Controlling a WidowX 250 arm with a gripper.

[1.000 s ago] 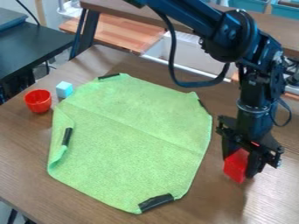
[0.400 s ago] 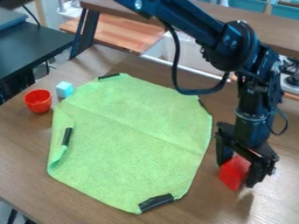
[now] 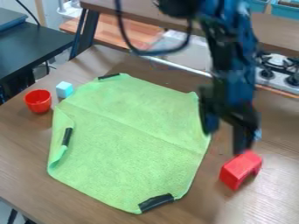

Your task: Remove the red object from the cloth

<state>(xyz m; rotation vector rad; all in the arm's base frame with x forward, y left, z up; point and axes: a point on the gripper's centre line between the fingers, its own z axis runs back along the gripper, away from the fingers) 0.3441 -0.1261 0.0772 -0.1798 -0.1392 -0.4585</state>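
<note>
The black gripper (image 3: 223,141) hangs above the right side of the table, its fingers spread apart with nothing between them. Just below and to its right, a red arch-shaped block (image 3: 241,169) rests on the bare wood, off the cloth. The green cloth (image 3: 131,140) lies spread over the middle of the table, its left edge folded over; the gripper's left finger overlaps its right edge in the view.
On the table (image 3: 23,162), a red cup (image 3: 38,101) and a light blue cube (image 3: 64,89) stand by the cloth's upper left edge. Behind the table at the right is a toy stove (image 3: 277,72).
The gripper has opened, let go of the red block and moved up and slightly left. The block now sits on the table, right of the cloth.
</note>
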